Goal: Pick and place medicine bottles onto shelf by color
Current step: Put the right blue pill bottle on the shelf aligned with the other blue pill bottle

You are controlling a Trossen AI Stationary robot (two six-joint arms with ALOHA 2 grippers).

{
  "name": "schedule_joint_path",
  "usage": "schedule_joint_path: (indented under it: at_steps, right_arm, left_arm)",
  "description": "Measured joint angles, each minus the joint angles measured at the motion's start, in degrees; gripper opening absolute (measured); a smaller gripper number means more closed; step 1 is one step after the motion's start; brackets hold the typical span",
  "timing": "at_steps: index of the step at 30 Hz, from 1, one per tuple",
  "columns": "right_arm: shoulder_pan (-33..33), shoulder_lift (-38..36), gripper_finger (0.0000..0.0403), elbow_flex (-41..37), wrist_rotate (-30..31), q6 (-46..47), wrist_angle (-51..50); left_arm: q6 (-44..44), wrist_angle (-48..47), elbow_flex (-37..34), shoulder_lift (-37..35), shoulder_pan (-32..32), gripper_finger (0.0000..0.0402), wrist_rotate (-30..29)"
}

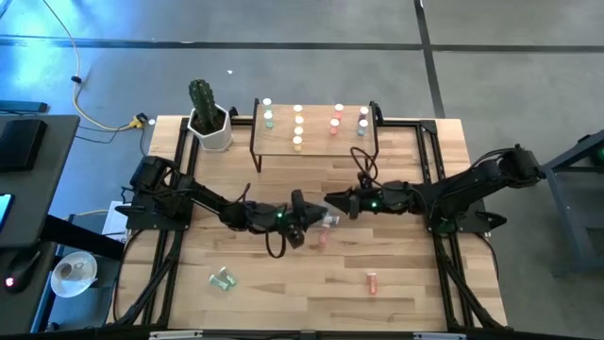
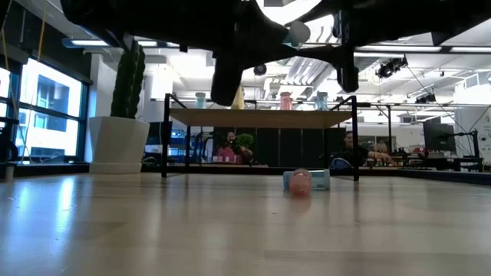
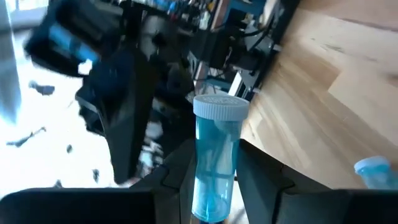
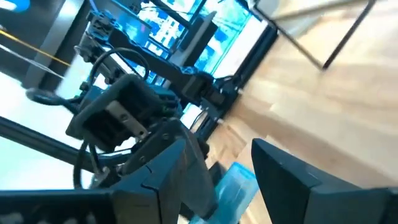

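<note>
**Pale blue bottle clamped mid-table**

Light-wood table (image 1: 396,293) carries a white pot with cactus (image 1: 209,118) at the back left. Beside it stands the shelf (image 1: 316,140), with medicine bottles in rows on top: greenish at the left, then yellow, pink-red, pale at the right.

Left pincer (image 1: 304,227), table centre, is clamped on a pale blue bottle (image 3: 216,158), white cap pointing away from the wrist. Right pincer (image 1: 332,201) sits just beside it, fingers apart, with the same bottle between them.

Loose bottles on the table: two green (image 1: 223,279) front left, one pink (image 1: 322,240) below the pincers, one pink (image 1: 373,281) front right.
</note>
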Motion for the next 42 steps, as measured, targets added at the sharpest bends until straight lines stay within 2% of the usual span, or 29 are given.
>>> schedule_joint_path:
  at_steps: [11, 16, 20, 24, 31, 36, 42]
  right_arm:
    - [-0.91, -10.53, 0.0174, 0.00, 1.25, -26.21, -8.88]
    - [-0.93, -14.63, 0.0174, 0.00, 4.46, -39.75, -8.91]
    - [-0.93, -15.51, 0.0174, 0.00, 6.20, -47.28, -8.90]
    - [-0.93, -15.31, 0.0174, 0.00, 7.44, -53.73, -9.59]
    - [-0.93, -14.54, 0.0174, 0.00, 6.34, -55.40, -12.62]
    - [-2.63, -13.85, 0.0179, 0.02, 5.76, -57.05, -13.02]
    - [-5.26, -10.28, 0.0191, 0.02, -1.35, -56.67, -9.17]
  left_arm:
    - [-28.81, 0.08, 0.00, 0.01, 1.59, 0.0092, -0.91]
    - [-36.19, 0.20, 0.42, 0.02, 3.47, 0.0092, -2.03]
    - [-44.45, 0.20, 0.95, 0.02, 4.89, 0.0092, -2.53]
    - [-48.90, 0.20, 1.40, 0.02, 6.18, 0.0092, -2.57]
    - [-57.55, 0.07, 1.40, 0.02, 7.77, 0.0092, -1.95]
    - [-60.49, 0.06, 1.40, 0.02, 8.11, 0.0092, -0.93]
    - [-59.58, -0.10, 1.40, 0.02, 8.11, 0.0092, -0.78]
